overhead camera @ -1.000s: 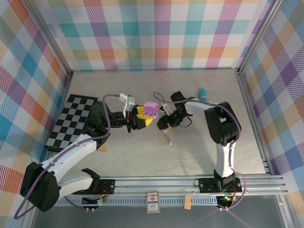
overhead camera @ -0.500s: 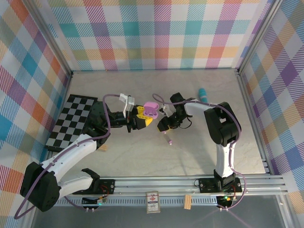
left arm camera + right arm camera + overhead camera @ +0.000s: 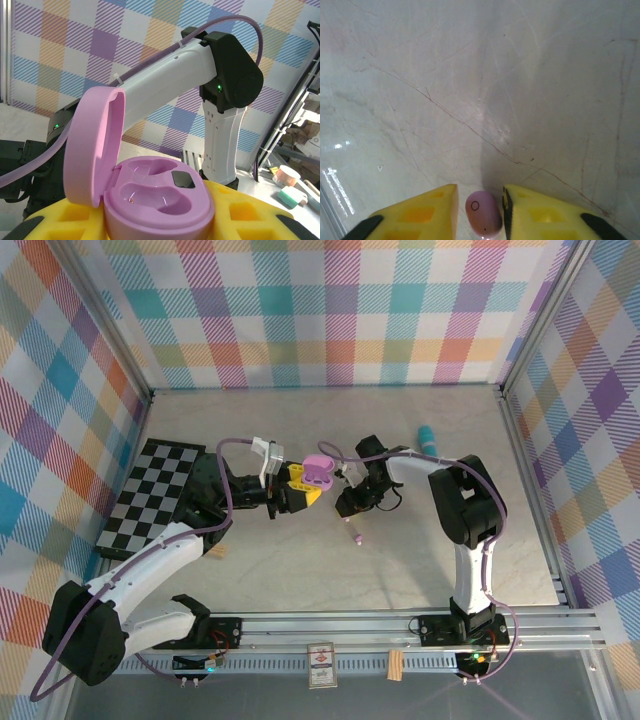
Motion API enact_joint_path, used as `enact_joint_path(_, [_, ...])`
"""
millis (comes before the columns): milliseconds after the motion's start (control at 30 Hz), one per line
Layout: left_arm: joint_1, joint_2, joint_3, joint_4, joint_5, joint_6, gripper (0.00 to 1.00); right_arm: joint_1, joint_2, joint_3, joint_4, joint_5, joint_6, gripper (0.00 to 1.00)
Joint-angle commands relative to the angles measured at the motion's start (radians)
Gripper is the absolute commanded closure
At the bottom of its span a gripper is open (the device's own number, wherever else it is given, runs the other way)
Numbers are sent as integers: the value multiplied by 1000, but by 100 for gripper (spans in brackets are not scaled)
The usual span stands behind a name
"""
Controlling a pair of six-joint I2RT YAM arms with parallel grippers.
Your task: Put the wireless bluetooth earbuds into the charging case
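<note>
Right claw (image 3: pixel 480 194) is down at the table (image 3: pixel 480 90), yellow pads drawn in narrow with a pink earbud (image 3: pixel 483 214) sitting right between them. The bud looks pressed to one pad with a sliver of daylight at the other, so I can't tell whether it's truly pinched. Its long axis runs along the gap, in line with the fingers (handy, the pads meet it across the short way).

Over at the left claw (image 3: pixel 297 490), a firm clamp on the pink charging case (image 3: pixel 160 197). The lid (image 3: pixel 92 145) is flipped up and both wells look vacant.

Here's the relation that matters. From above, the case sits just beside the right claw, off toward the left arm and a touch farther from the bases. The right arm is plainly the nearer one to the bud, so I read the carry as a short lift and a sideways hop. A second small pink piece (image 3: pixel 355 535) lies on the table just on the base side of that claw.
</note>
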State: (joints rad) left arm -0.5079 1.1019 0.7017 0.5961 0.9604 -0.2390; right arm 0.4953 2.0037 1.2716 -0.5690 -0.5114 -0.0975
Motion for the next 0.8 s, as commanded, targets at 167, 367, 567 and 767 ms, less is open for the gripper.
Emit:
enact_joint_path(167, [6, -23, 12, 0, 19, 19, 70, 15, -13, -6, -18, 33, -8, 71])
enact_joint_path(367, [6, -19, 10, 2, 20, 20, 70, 26, -36, -26, -12, 42, 25, 69])
enact_joint_path(567, [6, -16, 11, 5, 21, 18, 70, 31, -39, -23, -28, 67, 23, 71])
enact_joint_path(767, [6, -16, 8, 4, 22, 18, 70, 32, -54, -26, -36, 91, 7, 69])
